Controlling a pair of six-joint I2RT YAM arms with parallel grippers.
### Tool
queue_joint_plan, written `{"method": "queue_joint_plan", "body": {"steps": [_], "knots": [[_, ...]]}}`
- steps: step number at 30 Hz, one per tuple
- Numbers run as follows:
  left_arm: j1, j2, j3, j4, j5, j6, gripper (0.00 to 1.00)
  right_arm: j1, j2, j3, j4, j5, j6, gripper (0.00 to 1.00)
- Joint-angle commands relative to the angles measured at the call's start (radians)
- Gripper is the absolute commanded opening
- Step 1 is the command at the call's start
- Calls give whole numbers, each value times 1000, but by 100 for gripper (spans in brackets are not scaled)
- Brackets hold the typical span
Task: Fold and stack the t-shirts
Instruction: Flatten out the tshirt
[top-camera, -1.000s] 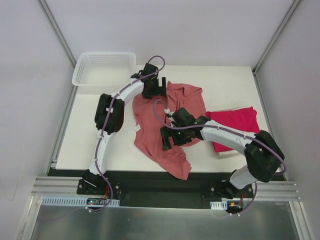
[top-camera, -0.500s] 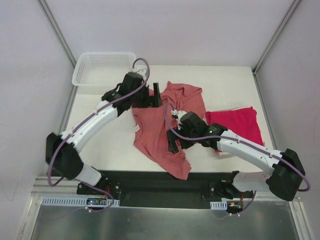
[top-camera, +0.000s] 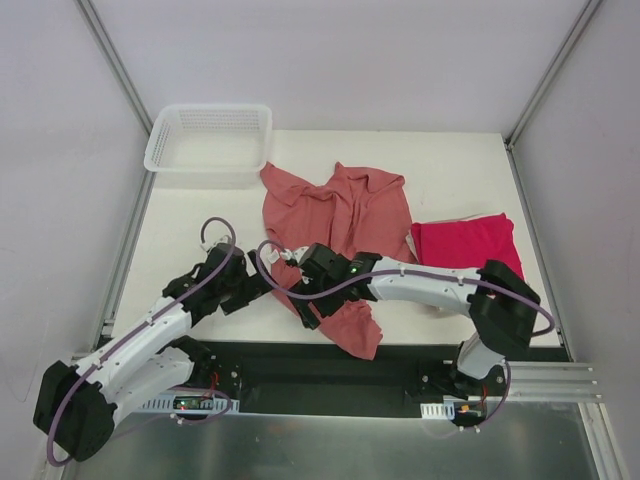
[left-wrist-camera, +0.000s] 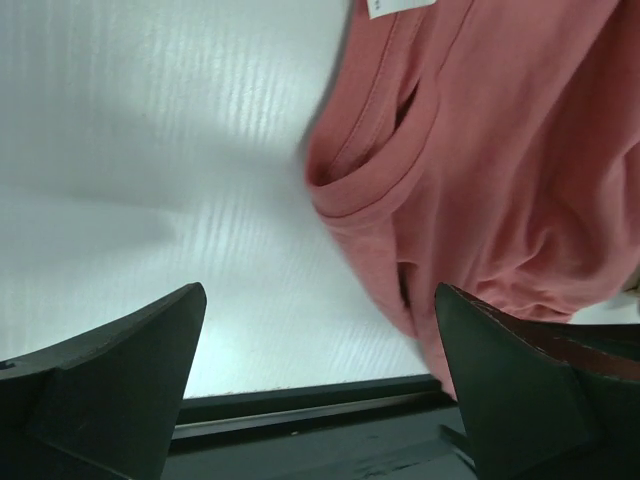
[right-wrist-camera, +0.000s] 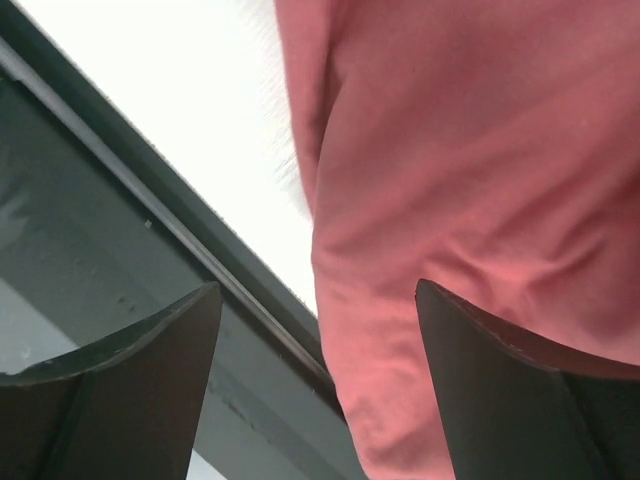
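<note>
The salmon-pink t-shirt (top-camera: 335, 215) lies crumpled mid-table, and its lower end hangs over the near edge. The crimson t-shirt (top-camera: 470, 250) lies folded to its right. My left gripper (top-camera: 262, 283) is low at the pink shirt's near-left edge. In the left wrist view it (left-wrist-camera: 318, 300) is open over bare table, with the shirt's neckline (left-wrist-camera: 370, 180) just ahead to the right. My right gripper (top-camera: 305, 308) hovers over the shirt's near-left part. It (right-wrist-camera: 318, 290) is open, and the pink cloth (right-wrist-camera: 450, 150) lies below, by its right finger.
A white mesh basket (top-camera: 210, 140) stands at the far left corner. The white table (top-camera: 200, 230) ends in a dark rail (top-camera: 330, 375) along the near edge, right below both grippers.
My left arm swung back from the shirt's far corner by the basket to the near left. The right gripper moved left and nearer along the shirt. The shirt's far-left corner now lies spread out.
</note>
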Motion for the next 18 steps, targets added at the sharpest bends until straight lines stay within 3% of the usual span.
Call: {"method": "queue_joint_plan", "body": {"steps": [1,4,7,8,11,16,18], "knots": [[-4,29,-43,160,1,-104,96,3,68,67,10,-12,37,81],[-4,132,-23,189,10,-109,86,3,92,40,39,-16,83,77],[-4,242,10,214,30,-103,77,3,104,6,52,5,119,59],[-4,267,18,223,32,-103,75,1,110,0,53,8,126,44],[-4,359,56,240,48,-90,64,-8,127,-14,52,8,148,29],[-2,471,104,245,51,-76,45,-29,118,-19,53,7,152,21],[-2,491,113,249,55,-69,27,-43,105,-25,55,-4,149,4]]}}
